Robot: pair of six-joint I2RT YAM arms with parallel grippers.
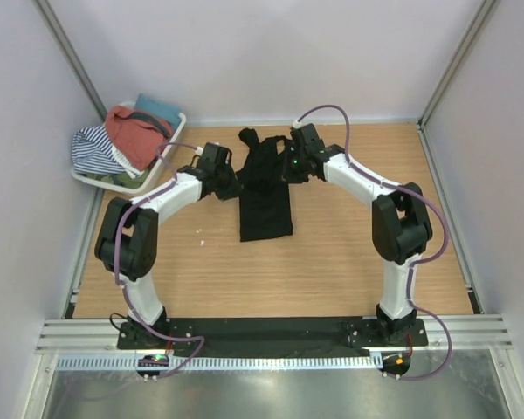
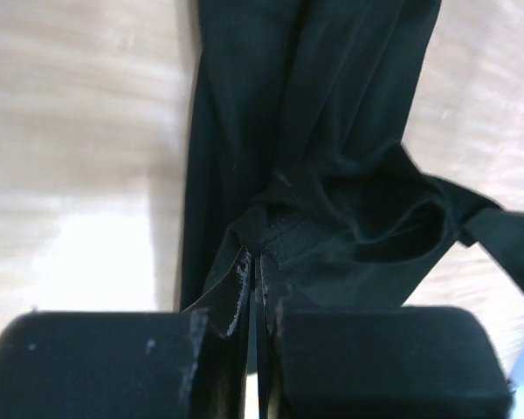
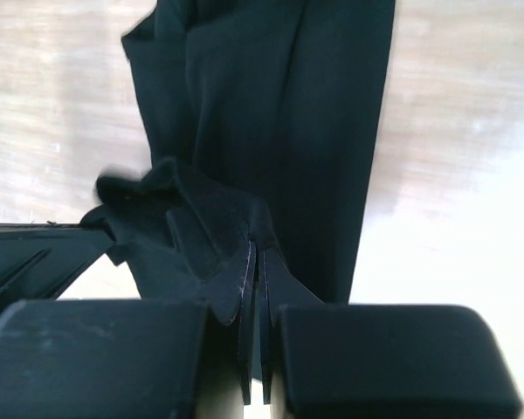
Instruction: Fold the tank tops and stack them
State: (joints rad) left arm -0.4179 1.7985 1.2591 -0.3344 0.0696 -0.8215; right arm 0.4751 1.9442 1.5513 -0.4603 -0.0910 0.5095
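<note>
Toward the far middle of the wooden worktop (image 1: 349,262), pinches the black tank top (image 1: 265,209) at its hem end with the left end effector (image 1: 230,182) and the right end effector (image 1: 285,166), both pressed together on its cloth. Far-left, shows the rust-red tank top (image 1: 133,135) heaped in the white basket (image 1: 113,186).

the black tank top (image 1: 265,196) is plain, no print at all, dark against the pale honey-brown wood grain of the table (image 1: 349,262). far left, the basket (image 1: 113,186) is white; in it a rust-red top (image 1: 133,137) with a dark strap edge, a teal cloth (image 1: 159,110), and a cloth striped navy and white (image 1: 91,150). the arms (image 1: 358,175) are white with black joints, their cables (image 1: 323,107) purple.
</note>
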